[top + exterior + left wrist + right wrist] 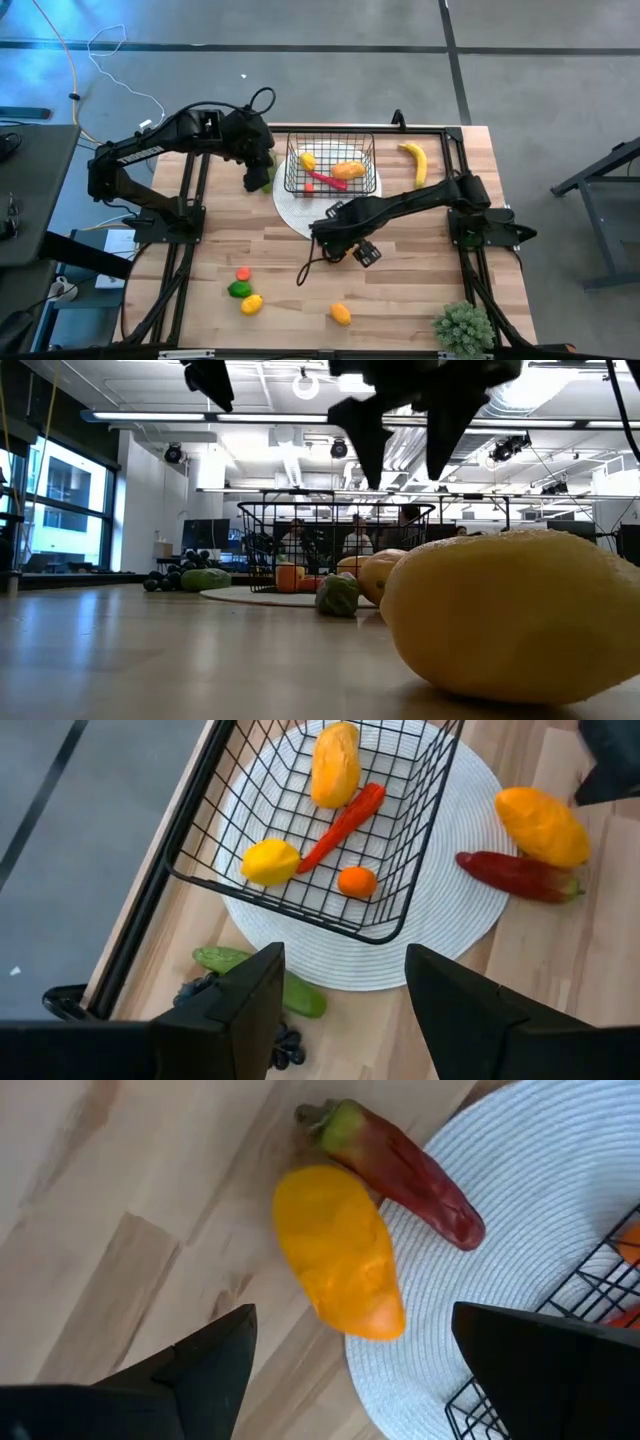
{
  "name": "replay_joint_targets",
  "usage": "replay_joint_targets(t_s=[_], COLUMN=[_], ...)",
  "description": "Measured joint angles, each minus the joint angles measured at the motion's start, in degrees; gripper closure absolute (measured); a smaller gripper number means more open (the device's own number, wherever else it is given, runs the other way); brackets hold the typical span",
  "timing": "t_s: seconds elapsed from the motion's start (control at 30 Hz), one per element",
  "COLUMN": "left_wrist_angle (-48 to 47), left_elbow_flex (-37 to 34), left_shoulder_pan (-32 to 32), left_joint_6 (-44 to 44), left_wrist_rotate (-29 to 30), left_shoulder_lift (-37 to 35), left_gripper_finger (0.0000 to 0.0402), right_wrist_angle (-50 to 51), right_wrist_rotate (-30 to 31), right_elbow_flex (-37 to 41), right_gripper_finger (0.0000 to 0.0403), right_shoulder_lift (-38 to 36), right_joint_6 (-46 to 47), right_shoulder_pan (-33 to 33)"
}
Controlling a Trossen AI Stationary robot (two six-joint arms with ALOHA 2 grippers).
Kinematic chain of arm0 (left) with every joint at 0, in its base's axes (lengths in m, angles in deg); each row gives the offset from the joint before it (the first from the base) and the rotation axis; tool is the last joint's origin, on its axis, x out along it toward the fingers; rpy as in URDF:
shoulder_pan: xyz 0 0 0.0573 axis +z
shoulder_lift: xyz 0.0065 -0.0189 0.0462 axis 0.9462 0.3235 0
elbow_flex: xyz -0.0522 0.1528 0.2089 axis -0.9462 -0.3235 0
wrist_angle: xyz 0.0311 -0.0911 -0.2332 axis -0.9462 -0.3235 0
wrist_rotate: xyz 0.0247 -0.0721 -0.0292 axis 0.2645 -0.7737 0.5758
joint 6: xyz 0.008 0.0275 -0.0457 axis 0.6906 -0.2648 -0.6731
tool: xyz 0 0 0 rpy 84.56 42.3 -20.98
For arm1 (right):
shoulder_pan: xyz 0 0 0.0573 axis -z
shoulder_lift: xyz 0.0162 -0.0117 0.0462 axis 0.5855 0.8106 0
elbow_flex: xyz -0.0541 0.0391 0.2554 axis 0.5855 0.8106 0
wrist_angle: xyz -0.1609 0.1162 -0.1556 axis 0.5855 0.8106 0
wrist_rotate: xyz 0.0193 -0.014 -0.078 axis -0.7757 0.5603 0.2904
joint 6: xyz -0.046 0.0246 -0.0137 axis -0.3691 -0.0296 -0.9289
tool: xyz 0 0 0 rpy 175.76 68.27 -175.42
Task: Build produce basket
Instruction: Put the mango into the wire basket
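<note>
Right tool (350, 1370), fingers spread, empty, hovers over the yellow-orange mango-shaped toy (340, 1250) and the red pointed pepper (405, 1170) touching it, both at the near rim of the flat white round woven mat (520, 1210). Left tool (345, 1010), also spread and empty, hangs left of the black wire-mesh basket (330, 165) on that mat. Four pieces in the basket, four loose on the near light wooden desk (420, 280), one yellow banana (415, 162) far right.
</note>
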Motion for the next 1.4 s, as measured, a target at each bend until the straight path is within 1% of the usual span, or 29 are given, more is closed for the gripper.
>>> replay_joint_targets(t_s=[0.37, 0.67, 1.0, 1.1, 1.3, 1.4], left_wrist_angle=[0.0, 0.0, -0.2, -0.6, -1.7, -1.7], left_elbow_flex=[0.0, 0.0, 0.0, 0.0, 0.0, 0.0], left_shoulder_pan=[0.0, 0.0, 0.0, 0.0, 0.0, 0.0], left_joint_6=[1.1, 1.6, 3.0, 3.1, 3.1, 3.7], left_wrist_rotate=[0.0, 0.0, -0.1, -0.1, 0.7, 0.9], left_shoulder_lift=[0.0, 0.0, 0.1, 0.1, 0.1, 0.1], left_gripper_finger=[0.0202, 0.0202, 0.0202, 0.0202, 0.0202, 0.0202], right_wrist_angle=[-2.0, -1.8, -1.8, -1.8, 1.5, 2.7], right_wrist_rotate=[-1.2, -3.0, -2.6, -2.6, -2.6, -2.6], right_elbow_flex=[0.0, 0.0, 0.0, 0.0, 0.0, 0.0], right_gripper_finger=[0.0086, 0.0086, 0.009, 0.0111, 0.0187, 0.0207], right_shoulder_lift=[4.9, 9.4, 12.8, 12.8, 12.8, 12.6], right_joint_6=[-0.4, -1.4, -1.1, -0.2, 2.7, 5.1], right_shoulder_pan=[2.4, 2.4, 2.5, 2.4, 2.4, 2.4])
